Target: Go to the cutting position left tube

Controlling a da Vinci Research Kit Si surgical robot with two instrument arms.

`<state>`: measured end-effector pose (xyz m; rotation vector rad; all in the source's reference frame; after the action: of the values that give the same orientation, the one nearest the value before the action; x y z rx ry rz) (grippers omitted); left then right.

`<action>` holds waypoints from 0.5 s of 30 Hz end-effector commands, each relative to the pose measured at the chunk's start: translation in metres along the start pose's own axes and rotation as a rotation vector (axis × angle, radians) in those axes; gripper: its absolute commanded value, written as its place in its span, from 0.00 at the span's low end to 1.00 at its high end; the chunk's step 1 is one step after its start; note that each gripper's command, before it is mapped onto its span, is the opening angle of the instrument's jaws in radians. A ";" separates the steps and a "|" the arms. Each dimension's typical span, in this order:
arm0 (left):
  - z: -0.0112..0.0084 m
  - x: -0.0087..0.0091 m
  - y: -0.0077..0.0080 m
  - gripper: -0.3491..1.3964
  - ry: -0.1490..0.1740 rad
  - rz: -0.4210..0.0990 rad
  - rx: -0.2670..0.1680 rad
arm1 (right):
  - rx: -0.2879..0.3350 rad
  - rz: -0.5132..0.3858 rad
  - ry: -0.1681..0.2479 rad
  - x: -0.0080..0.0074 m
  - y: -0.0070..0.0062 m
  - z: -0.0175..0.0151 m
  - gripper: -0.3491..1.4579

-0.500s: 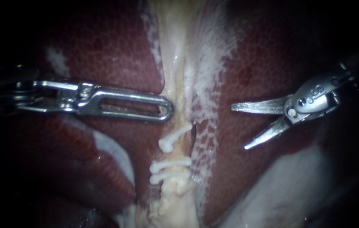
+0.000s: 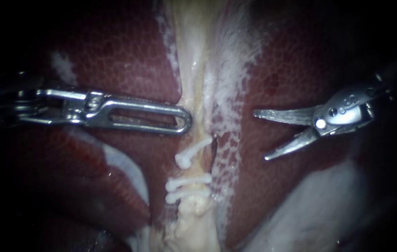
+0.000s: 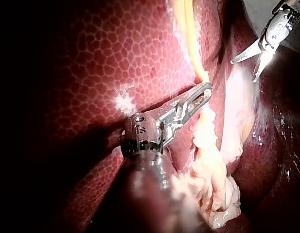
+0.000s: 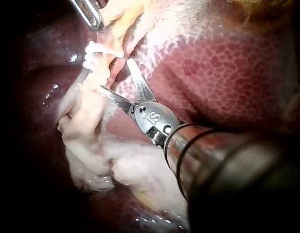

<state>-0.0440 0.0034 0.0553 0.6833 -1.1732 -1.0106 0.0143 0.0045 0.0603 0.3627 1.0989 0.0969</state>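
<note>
endoscope view: clipped tube (image 2: pixel 198 165) runs near-to-far down the centre of the field as a pale strand, with dark red liver (image 2: pixel 114 60) on both sides. three white clips (image 2: pixel 190 179) sit across it: one slanted, then a pair close together just nearer. a short bare stretch of tube shows between the slanted clip and the pair. a dark slit lies just right of the tube at the level of the slanted clip, and past it is a band of white webbed tissue (image 2: pixel 228 107).

left instrument (image 2: pixel 186 122): comes in level from the left. its slotted jaws are closed on tissue of the pale strand. the tip is at the left edge of the pale strand, just far of the slanted clip. left wrist view agrees: left instrument (image 3: pixel 207 90) with its tip closed on the yellowish strand.

right instrument (image 2: pixel 260 135): two slim pointed blades spread in a clear v, holding nothing. the tips point left and hang over the liver, right of the webbed band and apart from the tube.

right wrist view: right instrument (image 4: pixel 115 74) has its blades parted, with the clips (image 4: pixel 94 53) just ahead of the tips. whether a blade touches tissue cannot be told.

left wrist view: right instrument (image 3: pixel 244 71) shows far off, blades apart.
</note>
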 end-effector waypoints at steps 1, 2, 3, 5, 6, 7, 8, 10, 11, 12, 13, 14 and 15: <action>-0.0002 -0.0002 -0.0002 0.00 0.000 -0.002 0.002 | 0.015 0.007 -0.010 -0.0004 -0.0001 0.0003 0.98; -0.0004 -0.0004 -0.0004 0.00 0.000 -0.003 0.003 | 0.025 0.010 -0.015 -0.0007 -0.0003 0.0006 0.98; -0.0005 -0.0005 -0.0005 0.00 0.000 -0.004 0.004 | 0.040 0.019 -0.024 -0.0011 -0.0005 0.0011 0.98; -0.0008 -0.0008 -0.0010 0.00 0.001 -0.006 0.005 | 0.063 0.031 -0.041 -0.0018 -0.0008 0.0019 0.97; -0.0010 -0.0009 -0.0012 0.00 0.001 -0.007 0.006 | 0.079 0.046 -0.053 -0.0022 -0.0011 0.0024 0.97; -0.0012 -0.0011 -0.0014 0.00 0.002 -0.008 0.007 | 0.091 0.055 -0.061 -0.0025 -0.0013 0.0028 0.97; -0.0013 -0.0012 -0.0016 0.00 0.002 -0.009 0.007 | 0.110 0.062 -0.069 -0.0028 -0.0016 0.0034 0.96; -0.0016 -0.0013 -0.0020 0.00 0.003 -0.010 0.008 | 0.137 0.077 -0.080 -0.0032 -0.0020 0.0042 0.95; -0.0018 -0.0014 -0.0022 0.00 0.003 -0.010 0.009 | 0.150 0.087 -0.091 -0.0034 -0.0022 0.0047 0.95; -0.0018 -0.0014 -0.0023 0.00 0.003 -0.011 0.010 | 0.159 0.094 -0.095 -0.0035 -0.0023 0.0050 0.94; -0.0020 -0.0015 -0.0024 0.00 0.005 -0.011 0.013 | 0.167 0.094 -0.101 -0.0035 -0.0024 0.0053 0.94; -0.0022 -0.0016 -0.0026 0.00 0.005 -0.012 0.014 | 0.176 0.096 -0.105 -0.0036 -0.0025 0.0056 0.94; -0.0023 -0.0017 -0.0027 0.00 0.008 -0.012 0.013 | 0.188 0.103 -0.104 -0.0035 -0.0026 0.0059 0.94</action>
<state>-0.0425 0.0037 0.0513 0.7062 -1.1701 -1.0114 0.0179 -0.0004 0.0649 0.6024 0.9857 0.0661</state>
